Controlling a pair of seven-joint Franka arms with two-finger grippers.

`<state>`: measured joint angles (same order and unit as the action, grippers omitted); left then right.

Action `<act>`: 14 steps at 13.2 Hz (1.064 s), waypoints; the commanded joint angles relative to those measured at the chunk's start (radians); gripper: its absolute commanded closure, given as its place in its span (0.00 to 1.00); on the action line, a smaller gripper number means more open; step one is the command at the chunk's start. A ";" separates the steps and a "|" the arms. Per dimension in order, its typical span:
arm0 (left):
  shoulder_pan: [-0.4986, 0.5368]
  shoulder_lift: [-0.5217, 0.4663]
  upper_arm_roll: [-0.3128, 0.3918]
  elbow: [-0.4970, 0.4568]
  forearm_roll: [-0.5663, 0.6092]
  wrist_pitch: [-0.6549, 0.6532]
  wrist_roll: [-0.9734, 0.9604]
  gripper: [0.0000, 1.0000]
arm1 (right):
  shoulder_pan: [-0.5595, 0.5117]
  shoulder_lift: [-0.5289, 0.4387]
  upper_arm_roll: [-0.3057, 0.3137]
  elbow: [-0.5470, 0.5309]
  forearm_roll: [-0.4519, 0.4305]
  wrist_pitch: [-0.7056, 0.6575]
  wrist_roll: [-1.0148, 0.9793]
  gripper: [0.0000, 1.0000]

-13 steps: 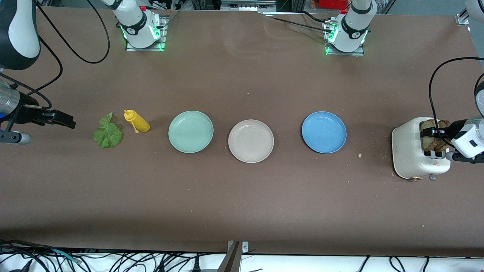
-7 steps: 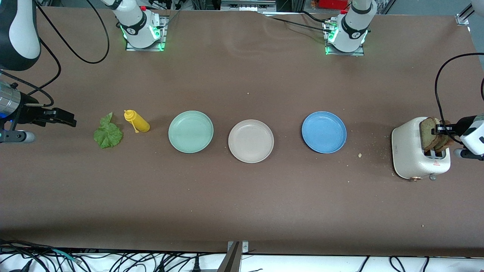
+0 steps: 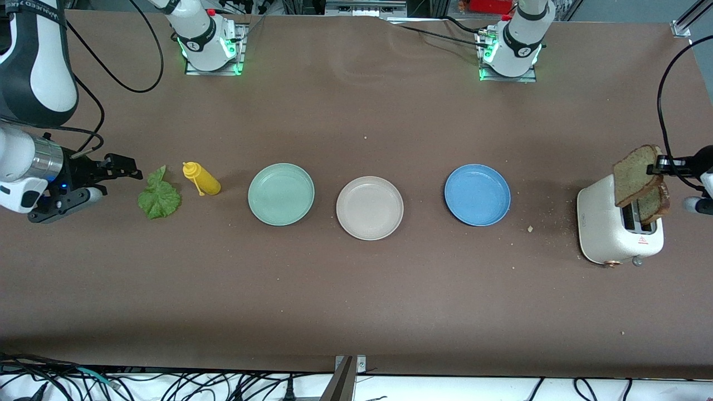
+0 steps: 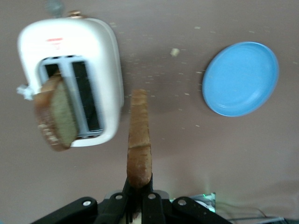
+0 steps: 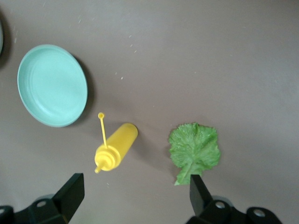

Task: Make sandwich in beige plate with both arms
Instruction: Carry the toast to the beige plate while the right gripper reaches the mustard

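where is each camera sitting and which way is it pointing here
Front view: high across the table, facing both arm bases; shows the beige plate, the right end effector by the lettuce leaf, and the left end effector holding a bread slice above the toaster.
Left wrist view: looks down past its shut end effector on that slice, toaster and blue plate.
Right wrist view: looks down between open fingers at lettuce, mustard bottle, mint green plate.
Front and left wrist share the toaster and blue plate.
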<state>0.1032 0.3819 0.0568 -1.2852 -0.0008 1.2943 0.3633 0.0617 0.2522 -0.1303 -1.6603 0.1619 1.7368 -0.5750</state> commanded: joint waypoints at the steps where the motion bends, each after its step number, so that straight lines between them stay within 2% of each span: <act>1: -0.048 0.012 -0.063 0.027 -0.069 -0.050 0.011 1.00 | -0.008 -0.021 -0.026 -0.071 0.028 0.030 -0.185 0.00; 3: -0.063 0.049 -0.084 0.024 -0.235 -0.049 0.005 1.00 | -0.010 -0.014 -0.067 -0.113 0.097 0.032 -0.354 0.00; 6: -0.133 0.104 -0.084 0.024 -0.416 -0.034 -0.026 1.00 | -0.016 -0.007 -0.124 -0.194 0.180 0.075 -0.598 0.00; 8: -0.160 0.136 -0.086 0.021 -0.551 0.044 -0.156 1.00 | -0.042 0.009 -0.124 -0.231 0.221 0.110 -0.718 0.00; 11: -0.220 0.210 -0.086 0.023 -0.678 0.115 -0.175 1.00 | -0.059 0.024 -0.124 -0.313 0.309 0.174 -0.899 0.00; 14: -0.263 0.310 -0.086 0.023 -0.862 0.201 -0.176 1.00 | -0.086 0.067 -0.124 -0.368 0.454 0.193 -1.099 0.00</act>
<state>-0.1375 0.6338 -0.0340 -1.2851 -0.7758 1.4594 0.2022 -0.0013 0.3024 -0.2582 -1.9947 0.5360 1.9144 -1.5578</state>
